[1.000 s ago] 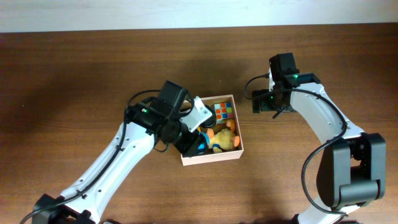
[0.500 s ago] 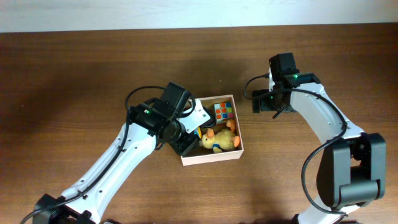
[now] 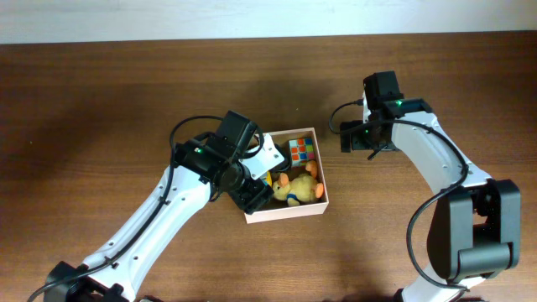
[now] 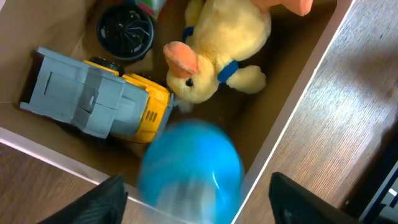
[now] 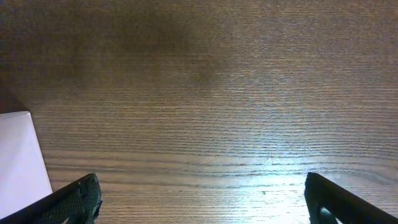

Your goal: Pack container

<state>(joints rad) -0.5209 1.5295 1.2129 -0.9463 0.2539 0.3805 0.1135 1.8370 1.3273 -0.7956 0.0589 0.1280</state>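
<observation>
The container (image 3: 285, 211) sits mid-table and holds a yellow plush duck (image 3: 300, 189) and a coloured puzzle cube (image 3: 302, 150). My left gripper (image 3: 252, 195) hovers over its left front corner, jaws wide open. In the left wrist view a blurred blue ball (image 4: 189, 168) lies between and below the fingers (image 4: 196, 202), touching neither, above the container's white wall (image 4: 298, 106). A grey and yellow toy truck (image 4: 93, 99) and the duck (image 4: 217, 56) lie inside. My right gripper (image 3: 357, 138) is open and empty over bare table (image 5: 202, 199), right of the container.
A black round wheel-like toy (image 4: 125, 31) lies in the container by the truck. A white corner of the container (image 5: 22, 149) shows at the left of the right wrist view. Brown wooden table surrounds everything.
My left gripper drew slightly back toward the container's left edge. The blue ball now looks motion-blurred and loose between the open fingers. The right arm has not moved.
</observation>
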